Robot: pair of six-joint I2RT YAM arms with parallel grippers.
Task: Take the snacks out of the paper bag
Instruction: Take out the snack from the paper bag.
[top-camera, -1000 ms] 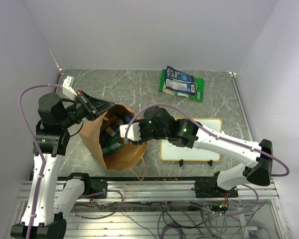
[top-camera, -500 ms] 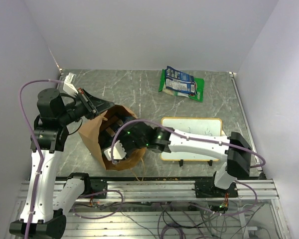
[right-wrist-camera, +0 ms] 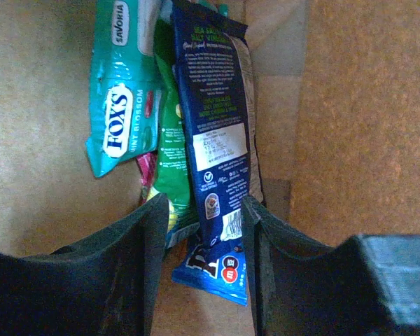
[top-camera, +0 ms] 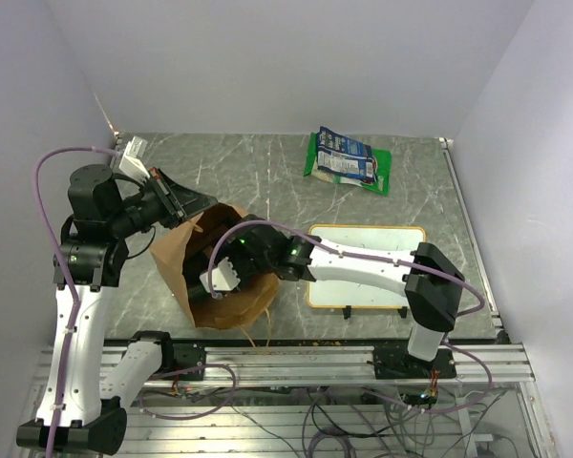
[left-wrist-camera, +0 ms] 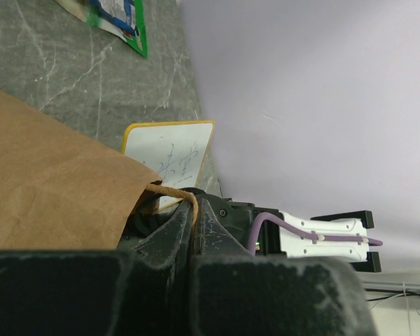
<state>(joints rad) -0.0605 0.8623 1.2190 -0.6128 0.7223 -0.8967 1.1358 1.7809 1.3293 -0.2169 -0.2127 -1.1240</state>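
Looking along my half-open right tool (right-wrist-camera: 201, 210) inside the paper bag (right-wrist-camera: 350, 105), I see the dark blue packet (right-wrist-camera: 213, 105) lengthwise straight ahead, while my closed left tool (left-wrist-camera: 194, 227) pinches the bag's cord handle.

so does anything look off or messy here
Nothing spilled or torn. The paper bag sits tilted, its cord handle pinched by the left gripper, and the snacks inside lie in an overlapping heap, a dark blue packet across the green and teal ones.
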